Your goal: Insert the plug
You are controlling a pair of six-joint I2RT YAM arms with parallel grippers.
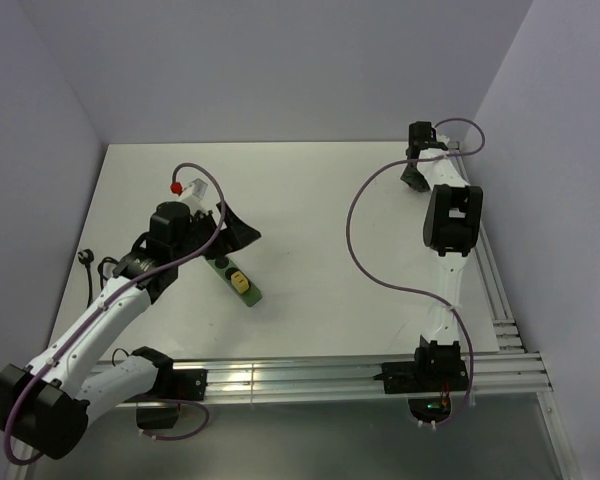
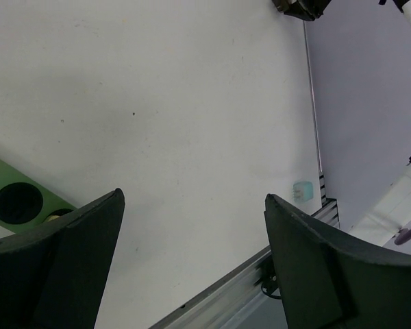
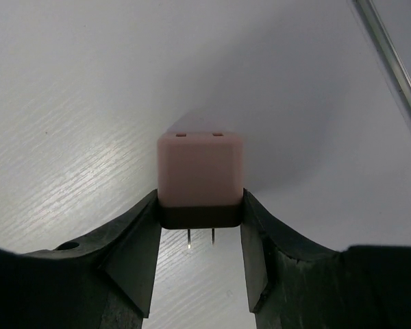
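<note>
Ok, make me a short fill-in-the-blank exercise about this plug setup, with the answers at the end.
1. The right gripper is shut on a ___ plug.
2. Below the plug's dark base, ___ metal prongs stick out.
3. The left gripper is ___ and holds nothing.
4. The power strip under the left arm is ___ in colour.

Missing words: pink; two; open; green.
</note>
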